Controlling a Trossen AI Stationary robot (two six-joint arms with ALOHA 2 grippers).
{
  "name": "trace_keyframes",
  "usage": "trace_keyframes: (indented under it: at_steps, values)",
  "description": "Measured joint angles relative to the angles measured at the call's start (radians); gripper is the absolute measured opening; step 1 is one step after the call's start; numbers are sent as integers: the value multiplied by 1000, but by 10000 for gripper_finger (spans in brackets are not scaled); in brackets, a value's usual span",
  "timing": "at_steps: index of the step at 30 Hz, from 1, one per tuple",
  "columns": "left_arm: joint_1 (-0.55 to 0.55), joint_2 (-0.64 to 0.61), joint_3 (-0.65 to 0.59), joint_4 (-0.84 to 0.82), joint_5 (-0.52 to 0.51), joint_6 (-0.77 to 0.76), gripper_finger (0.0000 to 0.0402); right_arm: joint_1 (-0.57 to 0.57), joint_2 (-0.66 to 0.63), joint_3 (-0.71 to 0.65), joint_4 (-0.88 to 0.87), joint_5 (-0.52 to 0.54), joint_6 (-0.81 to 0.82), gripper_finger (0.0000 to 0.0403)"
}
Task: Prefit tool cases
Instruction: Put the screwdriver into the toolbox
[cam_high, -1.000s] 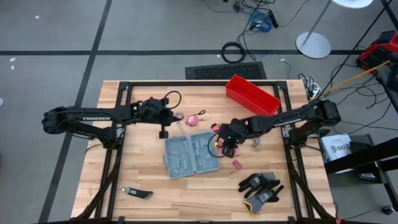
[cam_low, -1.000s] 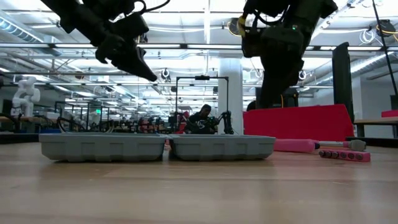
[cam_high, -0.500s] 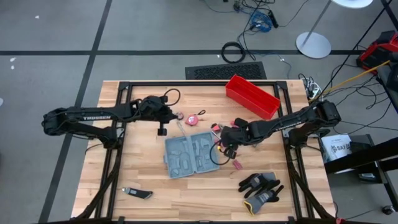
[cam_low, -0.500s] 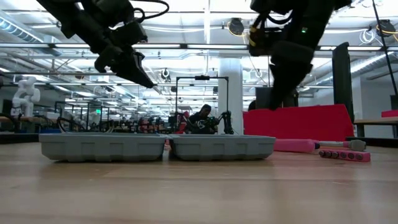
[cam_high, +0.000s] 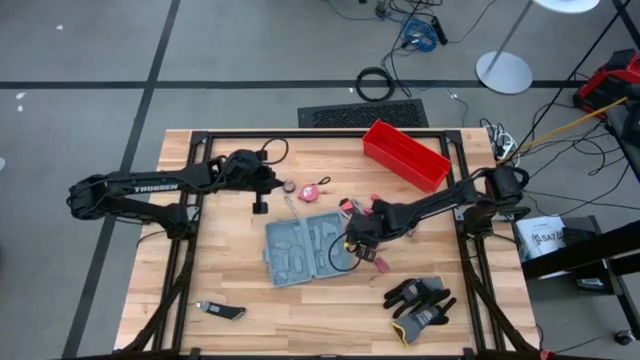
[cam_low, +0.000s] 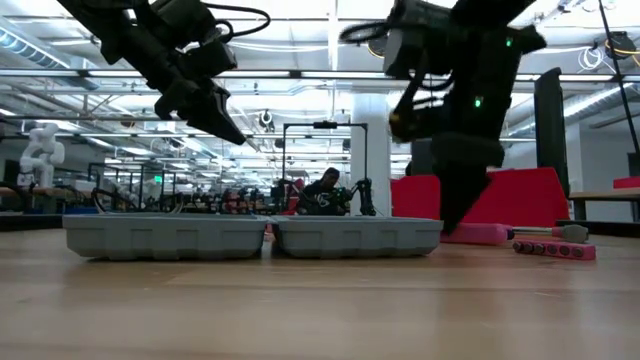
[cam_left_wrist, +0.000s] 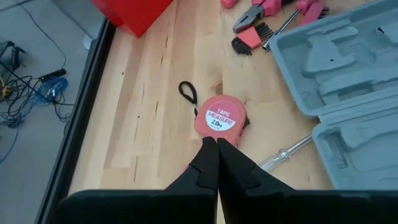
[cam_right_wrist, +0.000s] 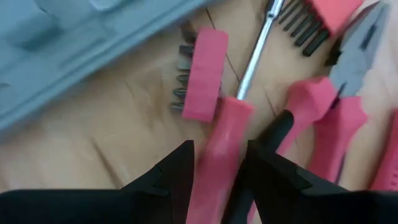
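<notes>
The tool case (cam_high: 308, 249) lies wide open at the centre of the high view, both grey-blue halves flat on the wooden table (cam_high: 240, 290), moulded slots facing up and ready to take tools. In the low view it shows as two shallow trays side by side, low in the frame.

Just right of it, the right gripper (cam_high: 358, 243) dips to the table beside the case's right edge. Its wrist view tells why: the two dark fingers (cam_right_wrist: 171, 171) stand apart, straddling the pink handle of a screwdriver (cam_right_wrist: 221, 146) that runs up through the middle of that frame. The fingers sit on either side of the handle without clearly pinching it, so this looks like the line-up for a pick, with the grab not yet made. A pink bit holder (cam_right_wrist: 200, 74) lies just beside the shaft and pink-handled pliers (cam_right_wrist: 345, 93) sit at the right of the frame; crowding there could spoil a clean grip.

Over at the upper left of the case, the left gripper (cam_high: 262, 205) hangs above the table, its fingers pressed together and holding nothing. Its wrist view centres a pink tape measure (cam_left_wrist: 219, 117) right ahead of the fingertips, a second screwdriver (cam_left_wrist: 283, 152) lying alongside. That looks like waiting, aimed at a likely next item.

Loose tools ring the case so each can be fetched to its slot.
</notes>
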Motion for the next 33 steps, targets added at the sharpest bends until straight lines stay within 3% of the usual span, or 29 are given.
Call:
trace_keyframes:
  at_steps: [6, 10, 19, 33]
  values:
    - [6, 0, 0, 1, 0, -4, 2, -19, 85, 9, -15, -42, 75, 129]
    - [6, 0, 0, 0, 0, -7, 2, -35, 111, 13, -10, -146, 196, 83]
    - [7, 2, 0, -5, 0, -23, 2, 19, 18, 7, 14, -265, 449, 75]
    - [8, 2, 0, -10, 0, -33, 2, 57, -46, 8, 12, -45, 688, 75]
